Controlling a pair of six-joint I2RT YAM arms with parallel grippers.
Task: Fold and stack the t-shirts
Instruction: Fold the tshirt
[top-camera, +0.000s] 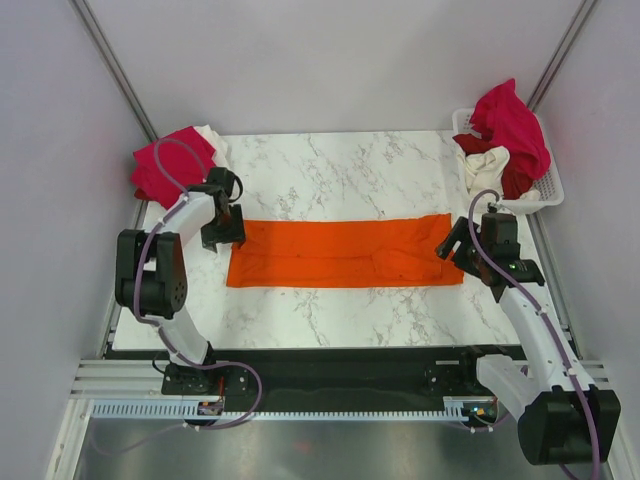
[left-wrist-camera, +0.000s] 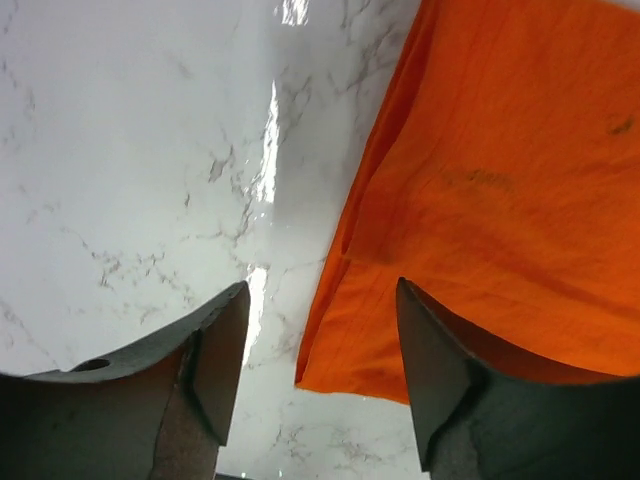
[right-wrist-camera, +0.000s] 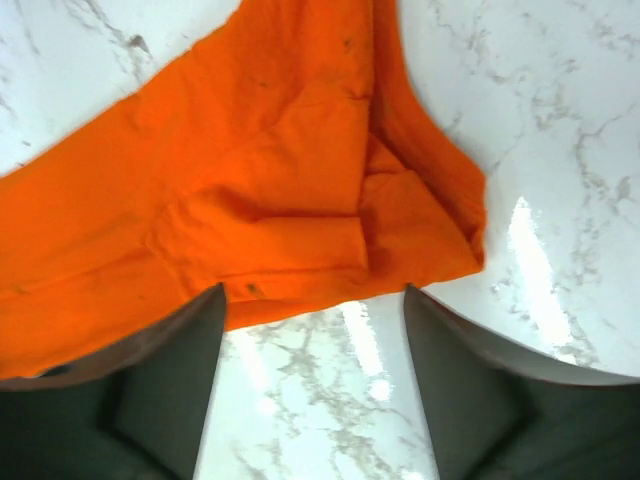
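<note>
A bright orange t-shirt (top-camera: 345, 253) lies folded into a long flat strip across the middle of the marble table (top-camera: 330, 175). My left gripper (top-camera: 222, 235) is open and empty just above the strip's left end (left-wrist-camera: 480, 200). My right gripper (top-camera: 452, 245) is open and empty just above the strip's right end (right-wrist-camera: 260, 190), where the cloth is bunched and layered. A crimson-pink shirt (top-camera: 168, 162) lies on a white one (top-camera: 213, 140) at the back left. A crimson-pink shirt (top-camera: 512, 125), a cream one (top-camera: 485, 168) and a dark red one (top-camera: 518, 180) fill the basket.
A white slotted plastic basket (top-camera: 552, 185) stands at the back right corner of the table. Grey walls close in on the left, right and back. A black strip (top-camera: 330, 365) and the arm bases run along the near edge.
</note>
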